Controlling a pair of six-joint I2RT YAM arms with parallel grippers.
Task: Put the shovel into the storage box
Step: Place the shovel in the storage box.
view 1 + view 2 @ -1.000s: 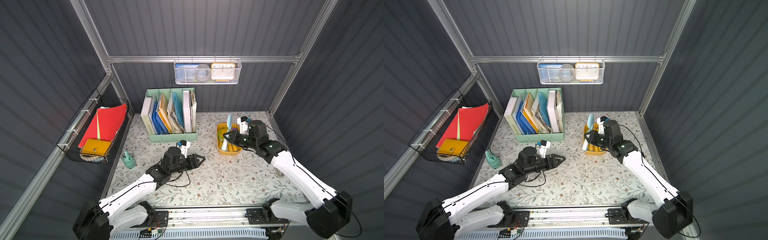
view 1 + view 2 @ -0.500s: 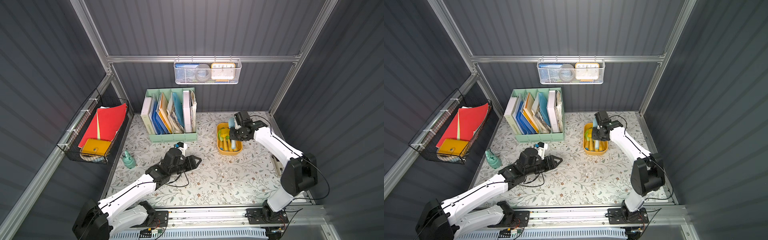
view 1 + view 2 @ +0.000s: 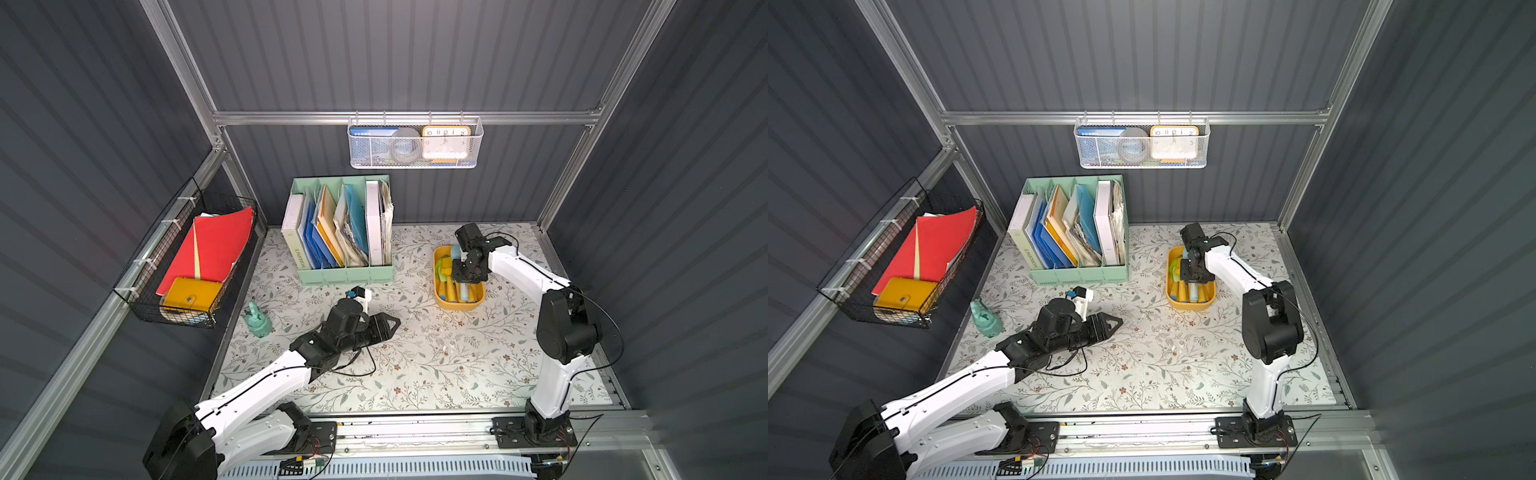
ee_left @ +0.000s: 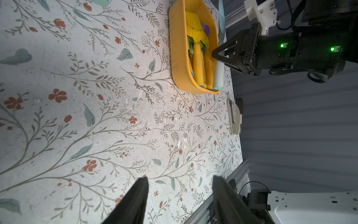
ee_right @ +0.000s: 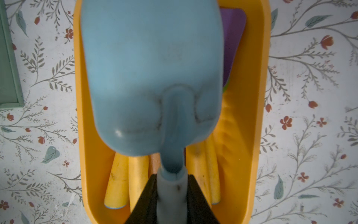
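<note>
Your right arm has folded in a lot over the last second. It was stretched long with the blade poking up, and now the elbow is high and the right hand (image 5: 172, 176) sits low over the storage box (image 5: 249, 116). The left arm has barely budged. That right hand is clamped on the handle of the blue shovel (image 5: 151, 73), with the blade hanging over the far half of the box and the handle running back along its length. So the shovel is over the box and at least partly down in it, but it isn't let go yet. I can't tell if it's touching the pile underneath. The left hand (image 4: 180, 179) hovers over the bare counter (image 4: 96, 116), fingers apart and holding nothing. What I'd worry about is that the box is already stuffed with yellow handles (image 5: 118, 184) and a purple piece (image 5: 232, 38), so the shovel will probably ride on top instead of settling. From the left wrist view the handle looks close to one long wall, with the blade end tilted up. If you let go like that, it could teeter on the rim and slide out onto the counter. Push down to seat it and you might shove the light box sideways or wedge your fingers against the other toys.
</note>
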